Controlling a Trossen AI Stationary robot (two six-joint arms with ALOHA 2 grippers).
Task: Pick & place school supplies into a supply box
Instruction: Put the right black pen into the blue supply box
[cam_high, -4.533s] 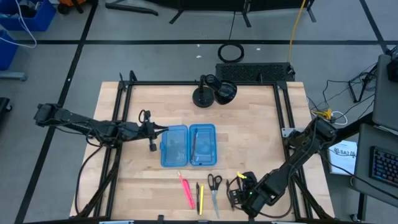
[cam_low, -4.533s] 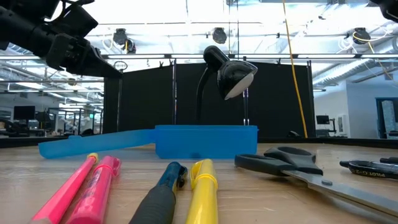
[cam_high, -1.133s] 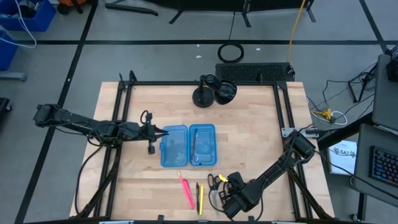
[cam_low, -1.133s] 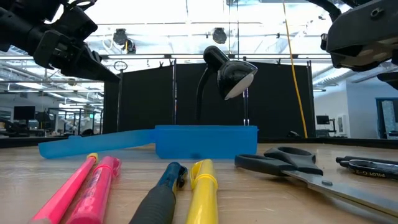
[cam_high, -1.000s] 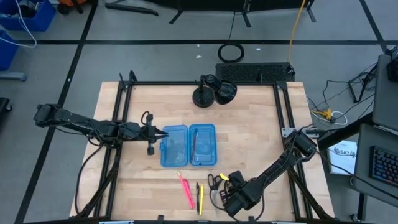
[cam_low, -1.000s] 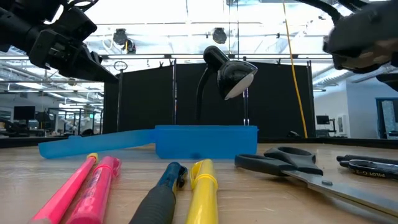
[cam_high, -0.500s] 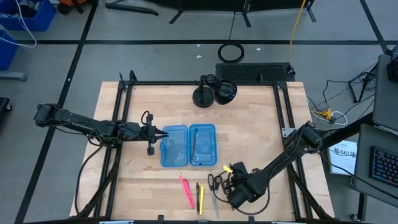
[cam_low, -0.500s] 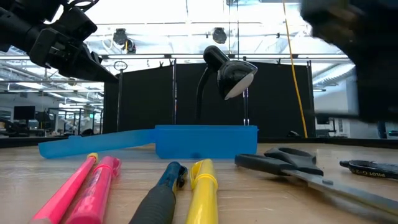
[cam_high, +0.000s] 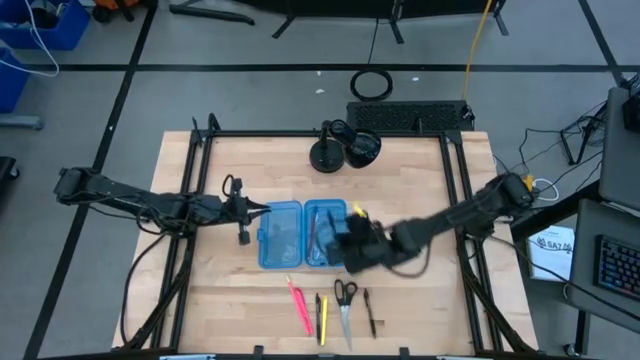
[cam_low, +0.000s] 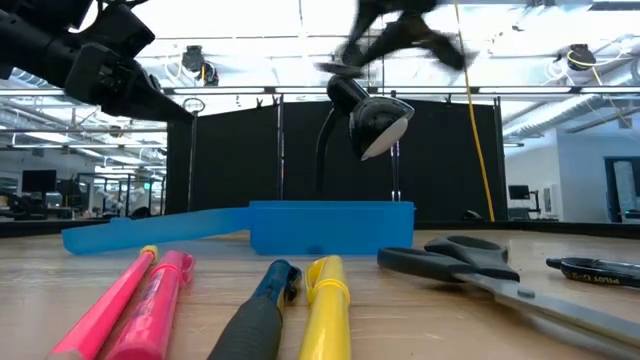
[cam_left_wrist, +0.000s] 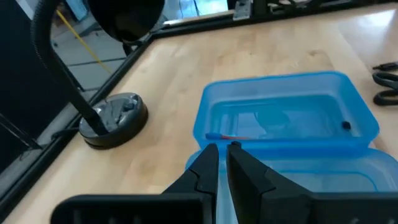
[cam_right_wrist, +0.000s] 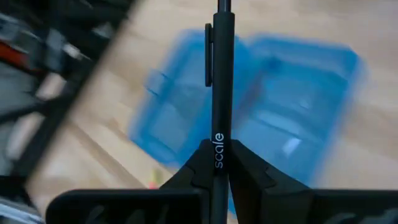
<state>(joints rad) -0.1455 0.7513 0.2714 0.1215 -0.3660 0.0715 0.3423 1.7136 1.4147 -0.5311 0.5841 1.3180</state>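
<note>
Right pincer (cam_right_wrist: 217, 163) is clamped on a black pen (cam_right_wrist: 220, 74) and hangs over the open blue box (cam_high: 303, 234), above its right half, as the high view shows. Left pincer (cam_left_wrist: 222, 155) has its fingers nearly together with nothing between them, and sits at the box's left edge, well above the far corner.

One thin item with a red end (cam_left_wrist: 227, 137) already lies in the far half of the box, so I judge the job started but mostly ahead. The pen in hand is not yet released.

On the table (cam_high: 420, 200) in front of the box lie a pink pen (cam_high: 299, 306), a dark pen (cam_high: 318, 312), a yellow pen (cam_high: 324, 316), scissors (cam_high: 345, 303) and another dark pen (cam_high: 369, 310). All of these remain to be packed, well apart from the box.
</note>
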